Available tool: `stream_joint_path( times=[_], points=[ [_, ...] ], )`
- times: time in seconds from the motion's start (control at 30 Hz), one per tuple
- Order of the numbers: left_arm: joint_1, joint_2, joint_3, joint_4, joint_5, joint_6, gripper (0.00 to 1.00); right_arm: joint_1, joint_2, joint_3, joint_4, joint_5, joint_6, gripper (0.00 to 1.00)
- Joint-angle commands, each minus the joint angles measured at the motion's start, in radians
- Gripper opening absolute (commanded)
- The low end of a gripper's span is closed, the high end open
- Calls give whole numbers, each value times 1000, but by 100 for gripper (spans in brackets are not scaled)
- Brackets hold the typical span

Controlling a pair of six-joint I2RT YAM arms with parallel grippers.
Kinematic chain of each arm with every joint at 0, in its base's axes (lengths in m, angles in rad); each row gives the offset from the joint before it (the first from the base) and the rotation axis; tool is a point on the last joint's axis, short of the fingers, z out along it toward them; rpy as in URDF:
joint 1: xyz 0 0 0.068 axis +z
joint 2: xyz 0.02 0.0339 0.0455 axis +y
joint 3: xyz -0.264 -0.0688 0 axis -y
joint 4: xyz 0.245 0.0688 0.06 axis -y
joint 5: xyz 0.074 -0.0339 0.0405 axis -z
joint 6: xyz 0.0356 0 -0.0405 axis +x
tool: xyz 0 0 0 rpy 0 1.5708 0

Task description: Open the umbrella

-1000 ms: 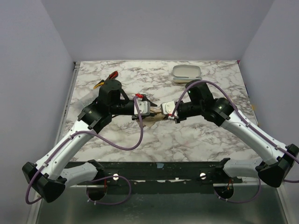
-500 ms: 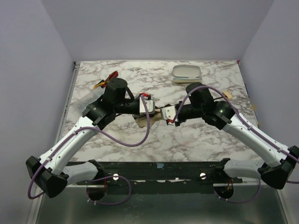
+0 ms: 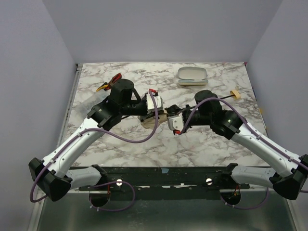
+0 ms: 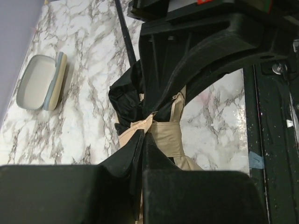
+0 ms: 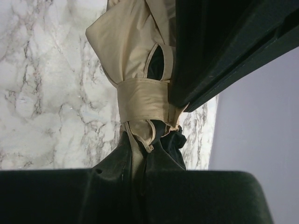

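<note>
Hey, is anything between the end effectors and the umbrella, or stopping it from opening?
Nothing sits between them: the left end effector and right end effector both pinch the umbrella. Its beige strap is wrapped around it, which likely blocks opening.

We log two matching arms. Left arm and right arm: white shells on the long links, rounded black joint housings, and blocky black bases at 7 and 5 o'clock of the top view. A purple cable loops off each arm. The wrist plates are light grey, each with a small red tag. Left gripper and right gripper have matte black wedge-shaped fingers, with a broad black body at 6 o'clock in each wrist view. Two silver bolt heads sit on the black mounting rail at 6 o'clock.
</note>
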Motion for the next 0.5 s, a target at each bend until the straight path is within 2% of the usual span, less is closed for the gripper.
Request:
stream_joint_path(
  times=[0.0,0.1,0.3,0.4,0.47],
  points=[
    [26,23,22,126,-258,-120,0,23,-59,-5,43,-63,-77,0],
    [44,55,45,128,-331,-164,0,22,-64,-6,39,-69,-87,0],
    [75,113,87,75,-379,-195,0,22,-88,-26,62,-65,-95,0],
    [83,115,83,67,-355,-195,0,22,-95,-35,94,-49,-60,0],
    [98,120,97,40,-285,-201,0,22,-90,-30,138,-15,23,0]
  ],
)
